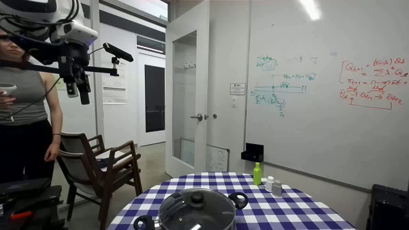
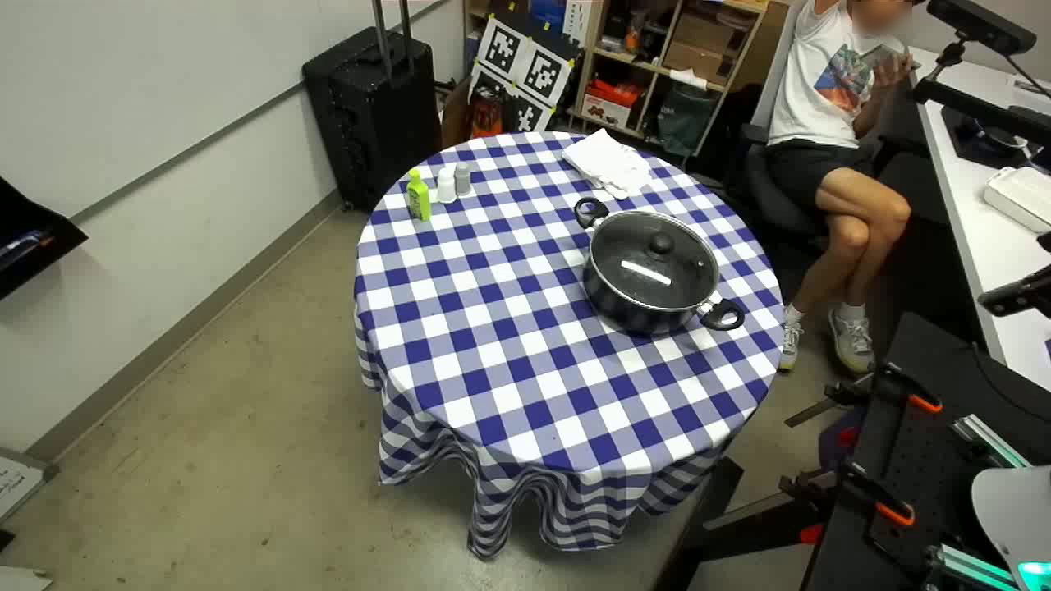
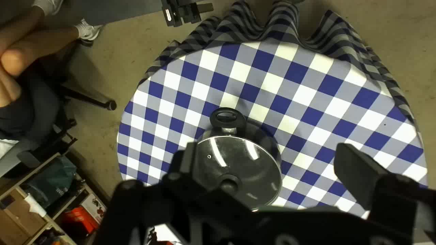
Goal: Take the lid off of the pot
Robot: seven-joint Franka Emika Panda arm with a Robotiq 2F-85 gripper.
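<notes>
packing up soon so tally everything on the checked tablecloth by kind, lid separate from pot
Pot: 1
Lid: 1
Green bottle: 1
White shaker and grey shaker: 2
White cloth bundle: 1
Total: 6

A robotics lab in an office-like room is suggested. Equations point(image 1: 374, 81) are written across a whiteboard point(image 1: 322, 134), a glass-paned door point(image 1: 187, 92) is seen open, a robot arm point(image 1: 78, 33) is fitted with a camera point(image 1: 118, 52), clamps point(image 2: 926, 403) are fixed to a black bench point(image 2: 936, 353), and a sheet point(image 2: 523, 64) of square printed codes is placed near crowded shelves point(image 2: 729, 82).
</notes>
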